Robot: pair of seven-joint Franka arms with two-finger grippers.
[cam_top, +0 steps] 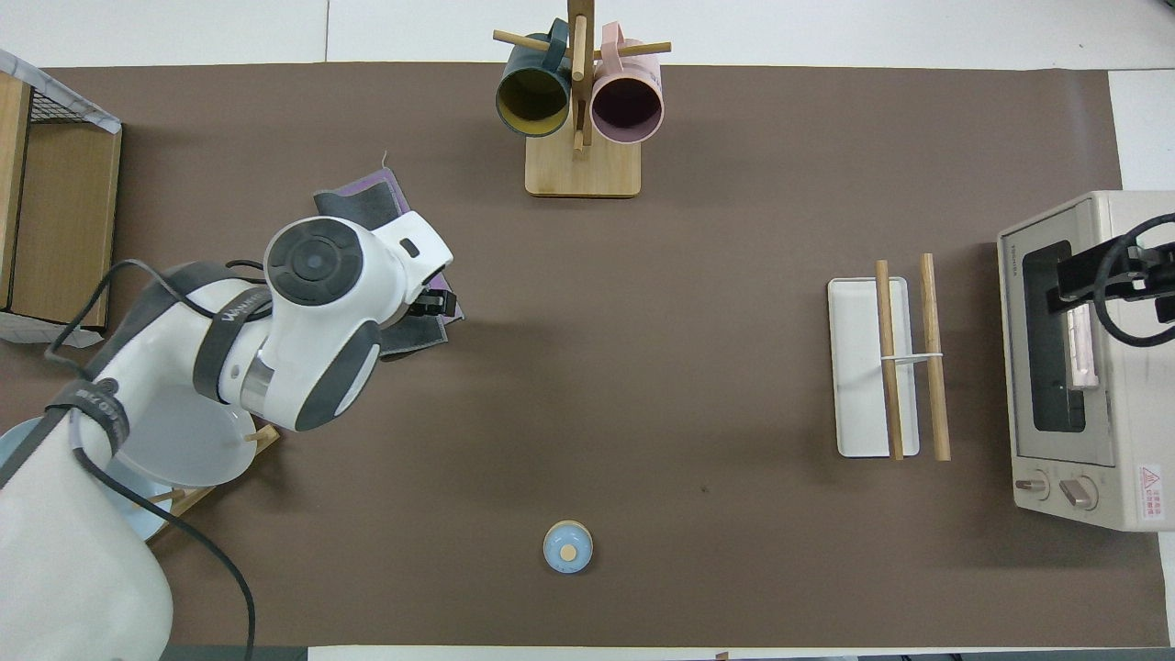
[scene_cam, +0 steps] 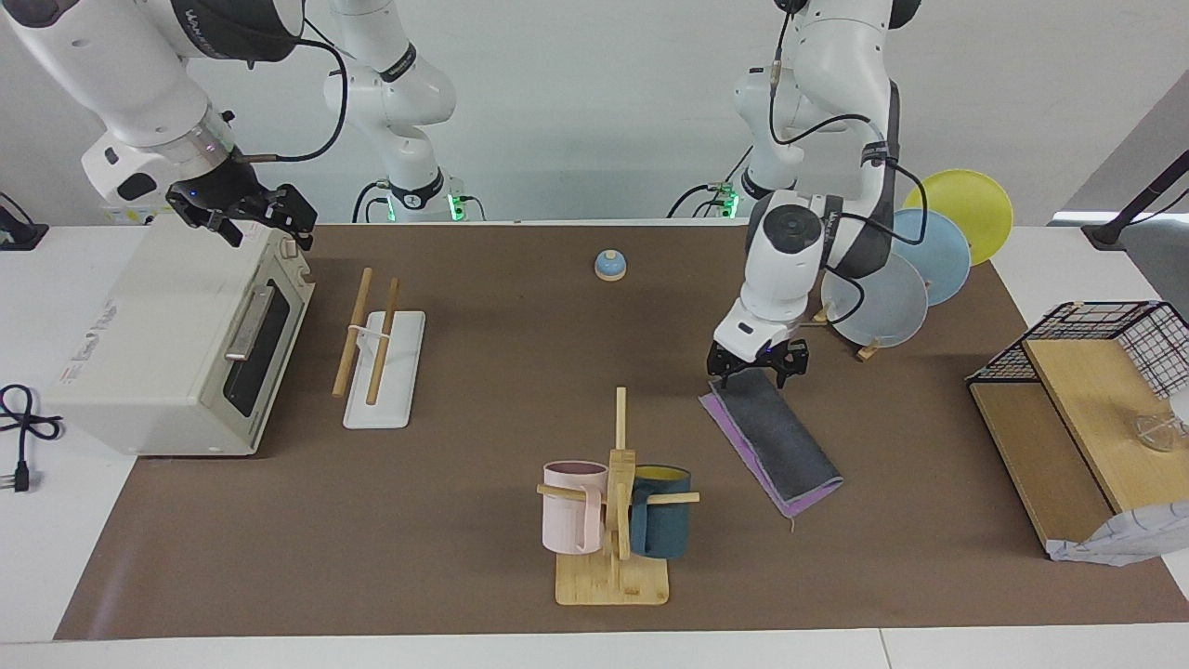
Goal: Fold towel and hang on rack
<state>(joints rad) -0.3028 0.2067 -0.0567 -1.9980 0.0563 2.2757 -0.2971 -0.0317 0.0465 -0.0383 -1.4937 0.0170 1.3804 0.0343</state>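
left arm hides towel partly

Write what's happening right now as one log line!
towel: folded, flat on mat | left gripper: open, over towel end | right gripper: open, waiting over oven | rack: bare
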